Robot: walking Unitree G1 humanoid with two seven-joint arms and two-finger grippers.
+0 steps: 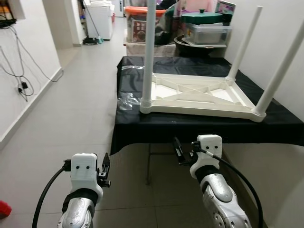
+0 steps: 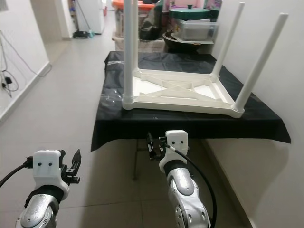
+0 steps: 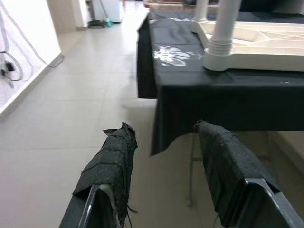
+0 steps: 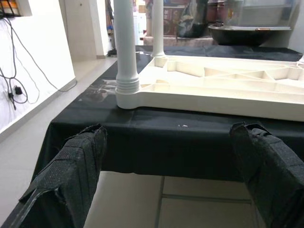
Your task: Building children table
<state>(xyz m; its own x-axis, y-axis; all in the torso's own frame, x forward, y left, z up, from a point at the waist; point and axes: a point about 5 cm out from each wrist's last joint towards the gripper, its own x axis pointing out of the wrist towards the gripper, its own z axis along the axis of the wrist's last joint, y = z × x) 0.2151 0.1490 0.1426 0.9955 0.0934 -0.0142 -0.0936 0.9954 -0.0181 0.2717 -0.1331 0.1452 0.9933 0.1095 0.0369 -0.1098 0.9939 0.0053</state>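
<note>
White children's table (image 1: 199, 97) upside down on a black-draped table (image 1: 142, 124), legs pointing up, near-left leg (image 1: 149, 52) at the cloth's near edge, left gripper (image 3: 166, 166) fingers spread, just above table height, right gripper (image 4: 171, 175) fingers spread wide, near the cloth's front edge

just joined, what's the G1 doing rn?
It stands in front of a black-covered table with a white children's table lying upside down on it. All four legs look fitted and point up. Neither gripper touches it: the left gripper and right gripper are both open and held just above table height, short of the table edge, the right one closer to it. Nothing is being held at the moment.
</note>
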